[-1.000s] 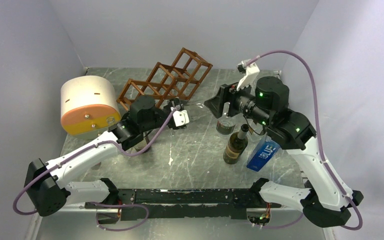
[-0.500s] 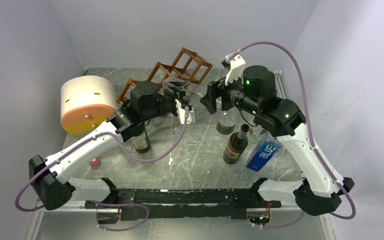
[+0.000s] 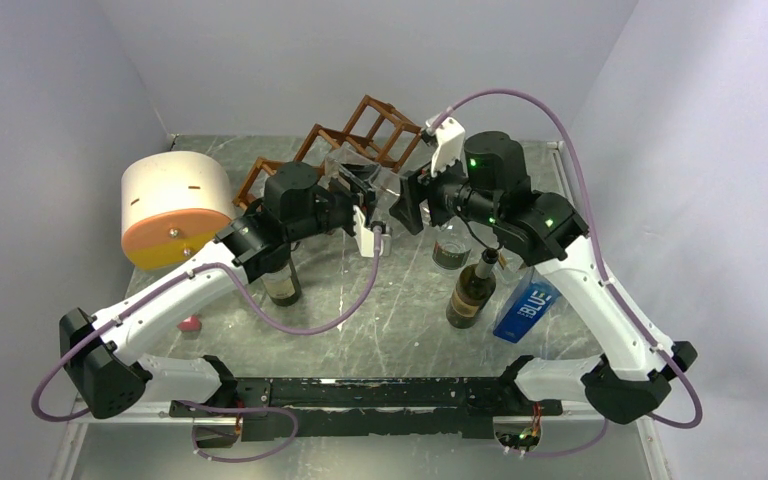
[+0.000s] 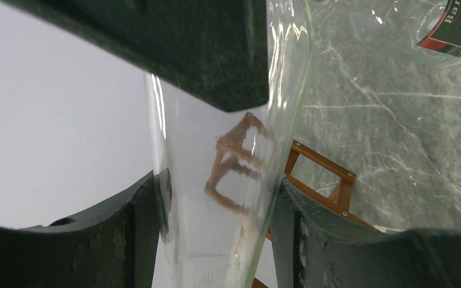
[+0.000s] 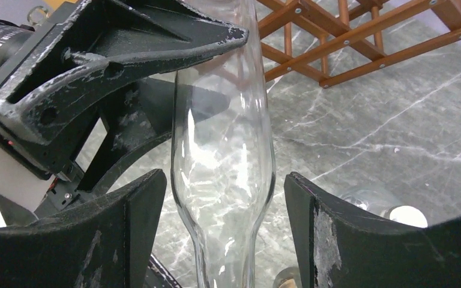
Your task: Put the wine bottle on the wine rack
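In the top view, the left hand [image 3: 358, 190] is holding a clear glass wine bottle [image 3: 360, 172] in the air above the desk [image 3: 390, 300]. It is just on the near side of the wine rack [image 3: 365, 135]. The right hand [image 3: 402, 205] is facing it from the right, and the two hands are meeting at the same bottle. The rack is sitting at the far middle of the desk, with its left end partly hidden behind the left arm. A cream-and-orange cylinder [image 3: 175, 210] is lying to the left. A dark wine bottle [image 3: 471, 295] is standing to the right beside a blue carton [image 3: 526, 310]. A second dark bottle [image 3: 282, 285] is standing under the left arm.

In the left wrist view, the left hand's fingers [image 4: 114, 240] are pressing on both sides of the clear bottle, pinching it. The rack's brown bars are showing through the glass and past its right edge. A black finger of the right hand is crossing in front of the bottle at the top.

In the right wrist view, the right hand's fingers [image 5: 366, 240] are spread, one on each side of the bottle. A narrow gap is showing on each side, so they are not squeezing it. The left hand is clamping the glass further along. The rack is lying beyond, at the upper right.
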Controlling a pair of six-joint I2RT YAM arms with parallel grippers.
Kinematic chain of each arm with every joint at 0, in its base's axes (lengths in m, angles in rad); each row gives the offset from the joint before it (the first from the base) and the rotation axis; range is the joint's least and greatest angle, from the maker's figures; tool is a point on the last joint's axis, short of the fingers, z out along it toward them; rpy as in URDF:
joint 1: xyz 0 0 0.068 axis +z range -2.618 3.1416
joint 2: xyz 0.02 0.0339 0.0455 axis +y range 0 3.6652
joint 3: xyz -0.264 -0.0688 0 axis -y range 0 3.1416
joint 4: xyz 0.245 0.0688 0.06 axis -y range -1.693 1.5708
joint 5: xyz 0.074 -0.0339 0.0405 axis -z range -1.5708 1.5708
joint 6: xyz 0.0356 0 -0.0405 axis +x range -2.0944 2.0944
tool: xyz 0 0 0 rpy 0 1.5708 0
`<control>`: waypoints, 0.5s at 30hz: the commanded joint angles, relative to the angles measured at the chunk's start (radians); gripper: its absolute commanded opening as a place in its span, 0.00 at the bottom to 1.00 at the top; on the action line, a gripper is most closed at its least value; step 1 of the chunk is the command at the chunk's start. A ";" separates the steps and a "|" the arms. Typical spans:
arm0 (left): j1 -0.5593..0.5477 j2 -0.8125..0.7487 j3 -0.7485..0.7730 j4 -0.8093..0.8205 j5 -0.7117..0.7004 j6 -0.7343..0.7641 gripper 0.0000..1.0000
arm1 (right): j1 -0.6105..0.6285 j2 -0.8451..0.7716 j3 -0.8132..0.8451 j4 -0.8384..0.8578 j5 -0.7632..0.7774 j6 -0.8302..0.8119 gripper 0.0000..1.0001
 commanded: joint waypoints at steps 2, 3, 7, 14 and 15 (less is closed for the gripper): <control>-0.002 -0.024 0.034 0.104 0.011 0.040 0.07 | 0.001 0.041 -0.022 0.008 -0.038 -0.005 0.74; -0.002 -0.025 0.035 0.101 0.012 0.039 0.07 | 0.001 0.047 -0.025 0.009 -0.039 -0.001 0.73; -0.002 -0.032 0.028 0.102 0.021 0.034 0.07 | 0.001 0.059 -0.043 0.029 -0.041 0.010 0.69; -0.002 -0.036 0.026 0.116 0.009 0.023 0.07 | 0.001 0.090 -0.032 0.022 -0.053 0.019 0.30; -0.003 -0.037 0.025 0.123 0.007 0.009 0.10 | 0.002 0.090 -0.032 0.024 -0.042 0.023 0.17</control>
